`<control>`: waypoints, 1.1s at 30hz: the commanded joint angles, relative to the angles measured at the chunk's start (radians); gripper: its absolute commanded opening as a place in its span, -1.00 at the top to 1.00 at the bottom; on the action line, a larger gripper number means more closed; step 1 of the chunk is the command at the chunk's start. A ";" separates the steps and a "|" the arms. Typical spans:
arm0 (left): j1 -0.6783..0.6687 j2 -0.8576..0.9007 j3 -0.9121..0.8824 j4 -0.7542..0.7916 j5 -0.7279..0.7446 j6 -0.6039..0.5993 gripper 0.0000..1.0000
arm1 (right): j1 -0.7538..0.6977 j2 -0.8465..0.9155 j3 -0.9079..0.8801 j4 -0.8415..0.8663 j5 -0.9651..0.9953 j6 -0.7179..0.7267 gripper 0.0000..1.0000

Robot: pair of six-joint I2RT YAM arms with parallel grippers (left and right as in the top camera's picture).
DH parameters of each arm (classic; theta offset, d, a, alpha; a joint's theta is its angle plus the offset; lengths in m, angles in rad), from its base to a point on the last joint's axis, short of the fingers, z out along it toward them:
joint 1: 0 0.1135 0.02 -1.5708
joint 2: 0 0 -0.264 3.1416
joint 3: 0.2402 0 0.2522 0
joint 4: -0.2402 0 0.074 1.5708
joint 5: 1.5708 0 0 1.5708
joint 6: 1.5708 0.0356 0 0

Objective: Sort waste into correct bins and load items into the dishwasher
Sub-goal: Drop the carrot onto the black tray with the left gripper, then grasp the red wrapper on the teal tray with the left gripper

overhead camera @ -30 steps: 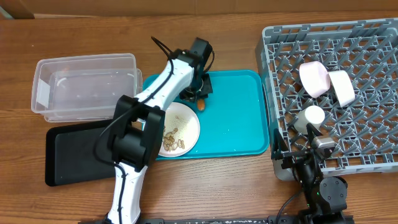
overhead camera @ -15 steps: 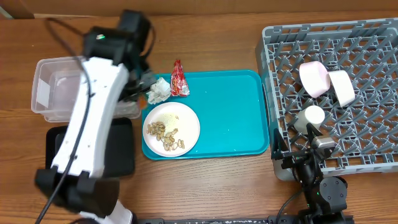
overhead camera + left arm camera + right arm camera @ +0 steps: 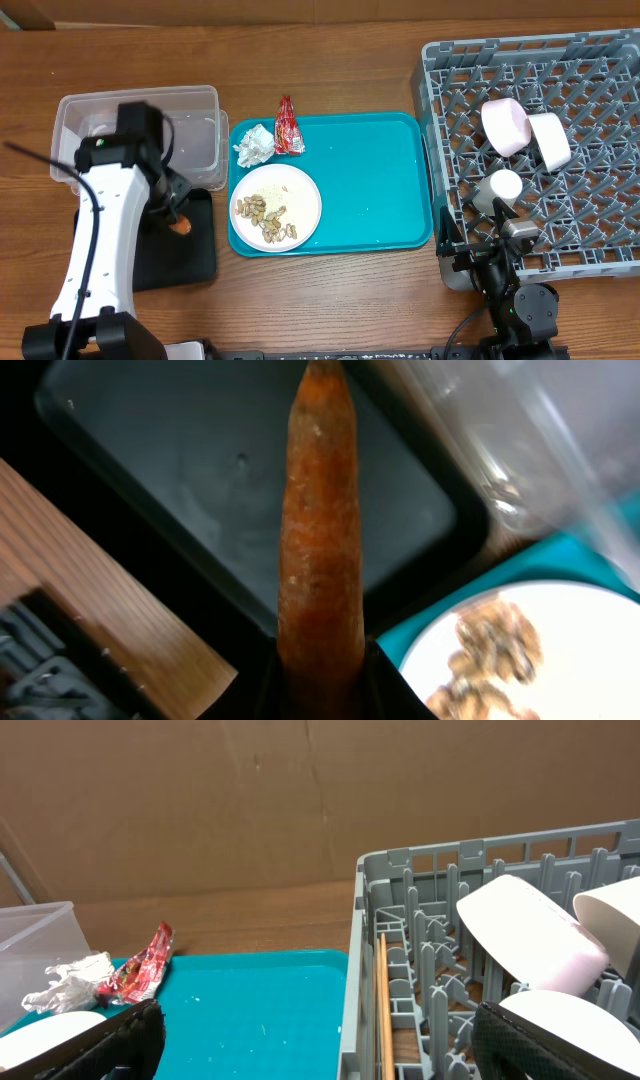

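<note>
My left pincer is clamped on the thick end of the slim orange-brown food stick and hangs over the flat black rectangular tray near the desk's front-left corner; I cannot tell whether the stick's tip touches the tray floor. Just behind that tray, along the left edge, sits the clear rectangular plastic tub. Toward the middle of the desk lies the large teal tray, holding the round white plate with tan nut shells on it; the crumpled white paper ball and the small red wrapper rest at its back-left corner. My right pincer stands with its fingers wide apart, gripping nothing, by the front edge beside the large grey plastic dish rack, which fills the right side. It holds the pale pink bowl, the white bowl, the small white cup and the thin wooden chopsticks.
</note>
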State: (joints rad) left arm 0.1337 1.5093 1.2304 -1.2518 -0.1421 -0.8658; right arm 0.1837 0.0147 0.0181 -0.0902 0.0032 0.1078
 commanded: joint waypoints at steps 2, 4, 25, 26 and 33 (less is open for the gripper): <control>0.060 -0.026 -0.122 0.100 0.082 -0.013 0.76 | -0.003 -0.011 -0.010 0.007 -0.005 -0.004 -1.00; 0.065 -0.026 -0.161 0.138 0.089 -0.014 0.62 | -0.003 -0.011 -0.010 0.007 -0.005 -0.004 -1.00; -0.330 -0.057 0.052 0.237 0.177 0.338 -0.42 | -0.003 -0.011 -0.010 0.007 -0.005 -0.004 -1.00; -0.380 -0.046 0.052 0.258 0.142 0.356 -0.49 | -0.003 -0.011 -0.010 0.007 -0.005 -0.004 -1.00; -0.560 0.133 0.121 0.452 0.114 0.433 -0.58 | -0.003 -0.011 -0.010 0.007 -0.005 -0.004 -1.00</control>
State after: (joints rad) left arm -0.4187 1.5520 1.2819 -0.8280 -0.0273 -0.5030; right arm 0.1837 0.0147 0.0181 -0.0898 0.0032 0.1074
